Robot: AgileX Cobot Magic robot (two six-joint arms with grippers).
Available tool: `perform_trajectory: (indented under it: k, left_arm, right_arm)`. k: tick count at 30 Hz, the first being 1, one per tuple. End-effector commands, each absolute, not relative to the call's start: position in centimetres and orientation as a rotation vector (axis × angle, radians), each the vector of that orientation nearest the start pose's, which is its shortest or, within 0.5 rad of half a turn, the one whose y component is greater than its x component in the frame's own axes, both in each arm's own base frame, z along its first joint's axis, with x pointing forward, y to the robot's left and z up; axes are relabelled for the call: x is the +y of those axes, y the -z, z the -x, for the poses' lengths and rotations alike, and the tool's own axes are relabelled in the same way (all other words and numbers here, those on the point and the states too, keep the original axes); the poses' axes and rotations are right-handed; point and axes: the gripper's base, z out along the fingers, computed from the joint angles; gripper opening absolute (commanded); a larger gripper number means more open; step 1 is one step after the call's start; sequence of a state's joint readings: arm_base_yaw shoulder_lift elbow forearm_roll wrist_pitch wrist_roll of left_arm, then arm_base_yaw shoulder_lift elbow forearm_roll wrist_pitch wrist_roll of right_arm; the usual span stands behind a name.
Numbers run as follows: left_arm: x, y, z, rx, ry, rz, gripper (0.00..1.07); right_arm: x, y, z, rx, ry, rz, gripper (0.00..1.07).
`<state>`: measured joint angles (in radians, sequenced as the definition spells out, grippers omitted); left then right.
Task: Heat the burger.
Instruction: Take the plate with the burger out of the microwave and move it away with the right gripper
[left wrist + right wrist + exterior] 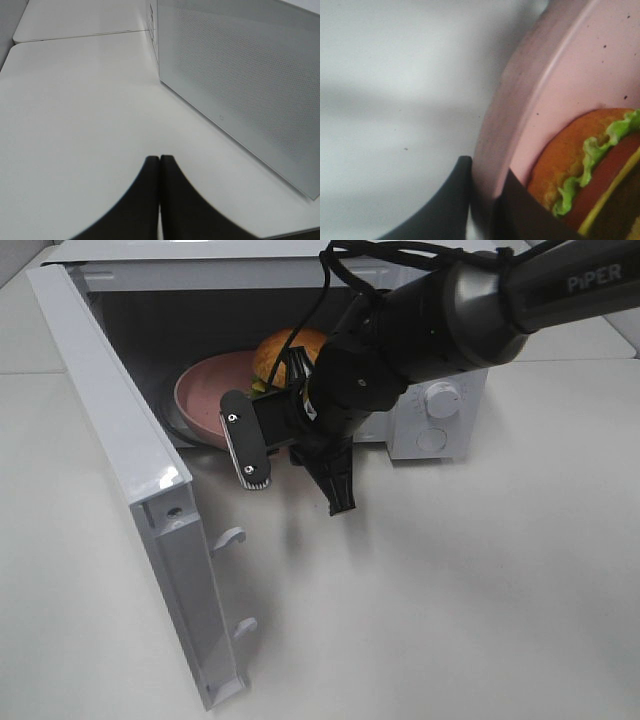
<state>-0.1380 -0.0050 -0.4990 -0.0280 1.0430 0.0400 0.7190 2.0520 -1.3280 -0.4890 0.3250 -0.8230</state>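
The right gripper [485, 200] pinches the rim of the pink speckled plate [520, 100], so the burger [285, 352] rides on it untouched, already inside the open microwave [440, 405]. The left gripper [160, 165], fingers pressed together, waits over the desk [75, 100] beside the microwave door [240, 75].

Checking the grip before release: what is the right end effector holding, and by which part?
The right end effector pinches the pink plate by its rim, one finger either side; the burger sits on it.
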Motion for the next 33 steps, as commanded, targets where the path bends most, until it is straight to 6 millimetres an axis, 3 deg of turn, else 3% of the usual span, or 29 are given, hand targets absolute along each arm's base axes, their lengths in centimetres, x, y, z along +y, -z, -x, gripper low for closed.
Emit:
perform_trajectory:
  k: [1,19,33]
  left_arm:
    - [-0.2,-27.8,0.6,2.002,0.094,-0.180,0.00]
    - [-0.2,-27.8,0.6,2.002,0.094,-0.180,0.00]
    - [-0.2,-27.8,0.6,2.002,0.094,-0.180,0.00]
  right_arm:
    - [26.3,-16.8,-32.7,1.366,0.454,2.122,0.00]
    - [20.6,-19.1,-26.1,1.179,0.526,2.284,0.00]
    - [15.8,-19.4,-20.9,1.205,0.539,2.325,0.00]
